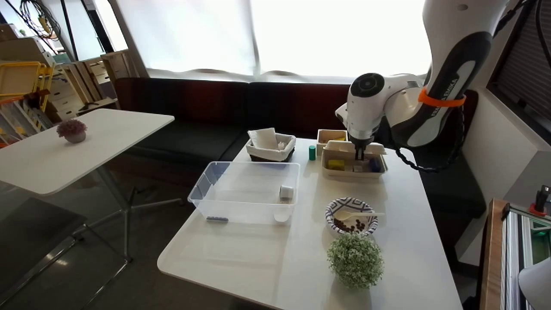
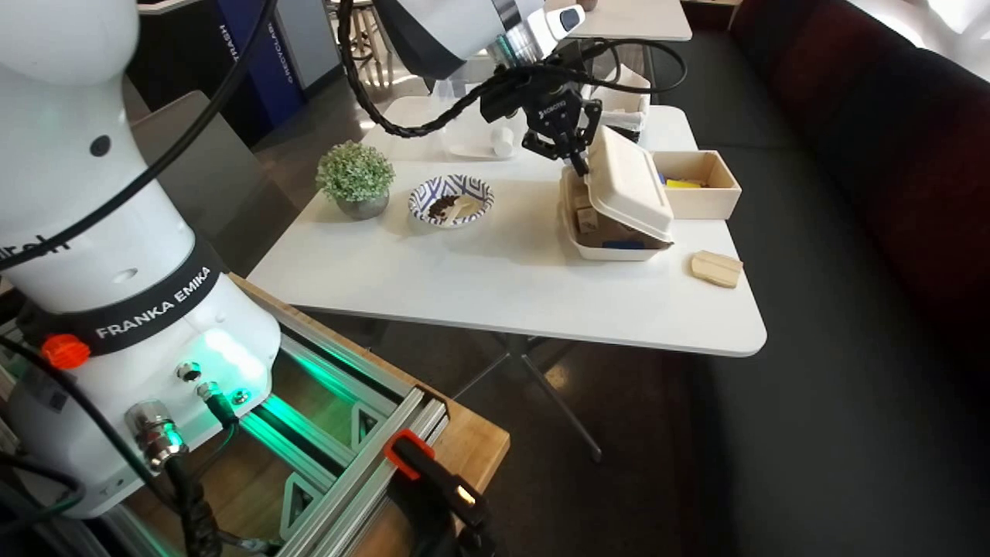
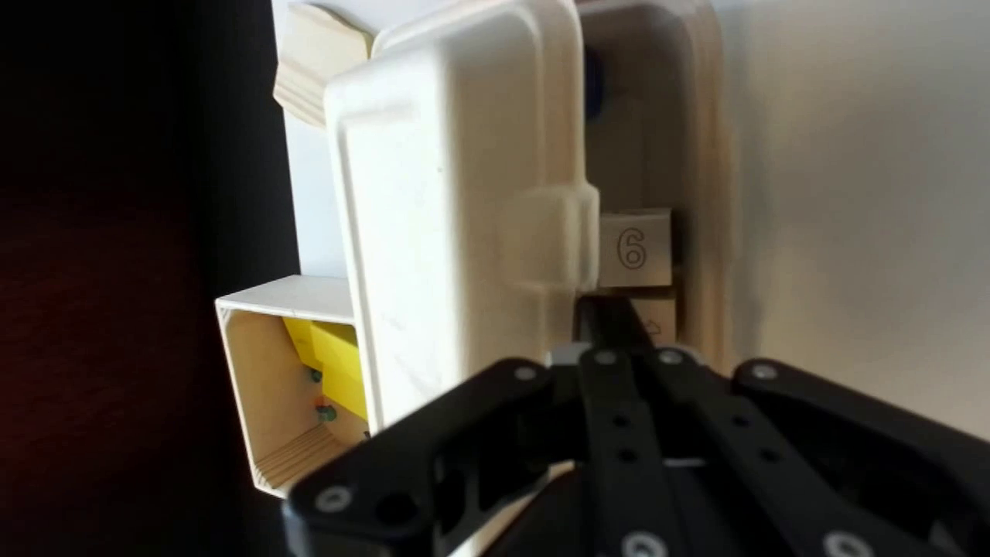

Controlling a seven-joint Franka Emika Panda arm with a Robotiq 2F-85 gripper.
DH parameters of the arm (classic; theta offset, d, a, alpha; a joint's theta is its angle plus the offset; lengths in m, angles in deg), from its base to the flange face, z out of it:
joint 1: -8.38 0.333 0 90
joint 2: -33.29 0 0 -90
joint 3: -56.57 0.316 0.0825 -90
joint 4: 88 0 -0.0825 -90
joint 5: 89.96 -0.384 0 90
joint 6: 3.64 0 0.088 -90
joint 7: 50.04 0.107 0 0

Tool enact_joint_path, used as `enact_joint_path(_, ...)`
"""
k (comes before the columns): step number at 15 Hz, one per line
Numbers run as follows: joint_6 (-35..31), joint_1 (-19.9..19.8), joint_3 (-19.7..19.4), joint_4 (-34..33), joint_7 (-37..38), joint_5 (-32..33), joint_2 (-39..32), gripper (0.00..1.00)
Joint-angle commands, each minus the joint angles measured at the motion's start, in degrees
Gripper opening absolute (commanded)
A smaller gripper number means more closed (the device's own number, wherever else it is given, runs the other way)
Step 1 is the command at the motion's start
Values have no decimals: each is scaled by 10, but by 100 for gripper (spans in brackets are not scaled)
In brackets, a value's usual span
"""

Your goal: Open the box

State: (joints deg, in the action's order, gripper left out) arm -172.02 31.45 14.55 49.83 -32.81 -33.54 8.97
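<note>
The cream-white box stands on the table, with its hinged lid raised partway and tilted in both exterior views. The lid also shows in the wrist view, left of the fingers. Inside the box are wooden blocks, a yellow block and something blue. My gripper has its fingers together, pointing down at the lid's free front edge, beside the latch tab. The fingertips are over the box opening, against or very near the lid edge. The lid appears beside the fingers, not between them.
A small wooden bin with yellow items stands behind the box. A wood piece lies near the table end. Also on the table are a clear plastic tray, a patterned bowl, a plant, a green cylinder and a lined basket.
</note>
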Motion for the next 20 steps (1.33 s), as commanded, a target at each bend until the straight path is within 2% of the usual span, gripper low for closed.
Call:
enact_joint_path(1, 9, 61, -58, -12, 79, 67, -17, 0)
enact_joint_path(11, 39, 146, -163, -31, 243, 190, -56, 0)
enact_joint_path(17, 66, 176, -199, -51, 359, 268, -89, 0)
enact_joint_path(20, 83, 180, -200, -56, 404, 298, -101, 0)
